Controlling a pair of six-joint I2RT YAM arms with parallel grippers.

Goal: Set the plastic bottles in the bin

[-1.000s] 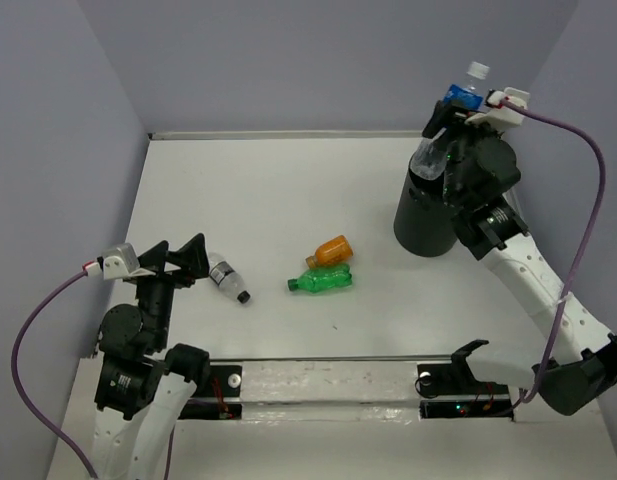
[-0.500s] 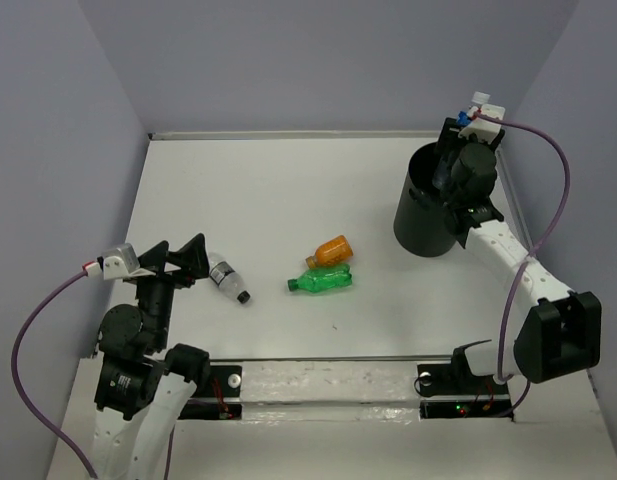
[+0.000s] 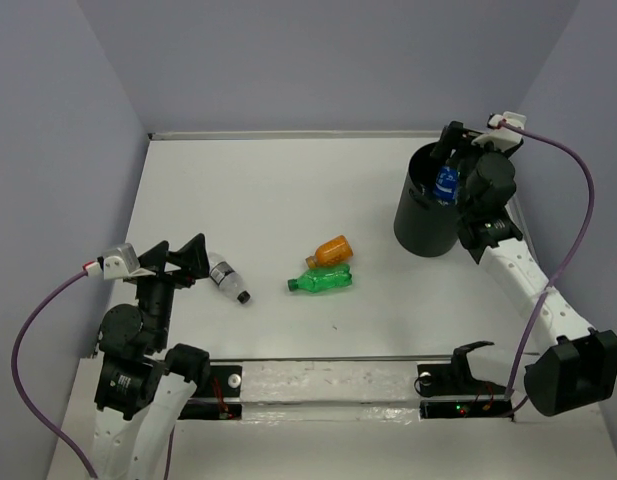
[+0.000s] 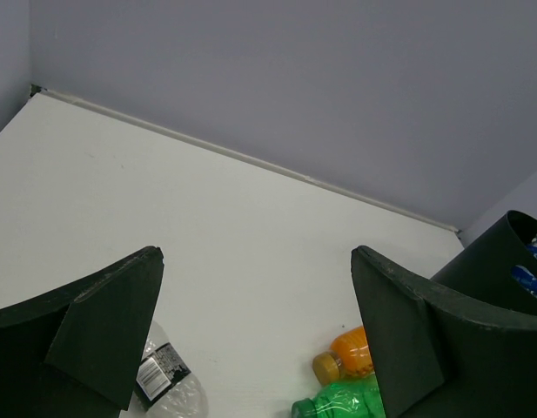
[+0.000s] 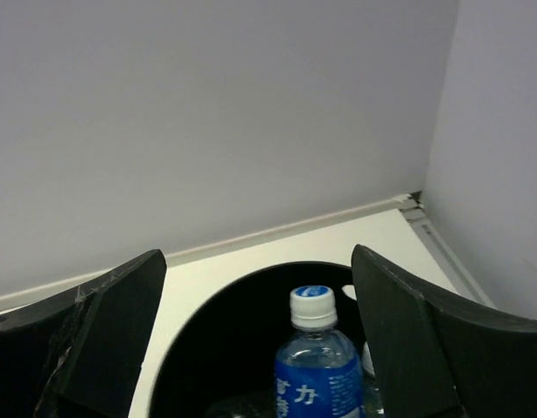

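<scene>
The black bin stands at the back right. My right gripper hangs over its mouth, open. A clear bottle with a blue label sits upright in the mouth of the bin, between the fingers of the right gripper and touching neither. A second white cap shows beside it. The orange bottle, the green bottle and a small clear bottle with a dark cap lie on the table. My left gripper is open just left of the small bottle.
Lilac walls close the table at the back and on both sides. The bin stands near the right wall. In the left wrist view the orange bottle and the green bottle lie ahead to the right, with the bin beyond.
My right gripper has opened and let go of the blue-labelled bottle. The bottle has gone from above the rim down into the bin. The left arm has not moved.
</scene>
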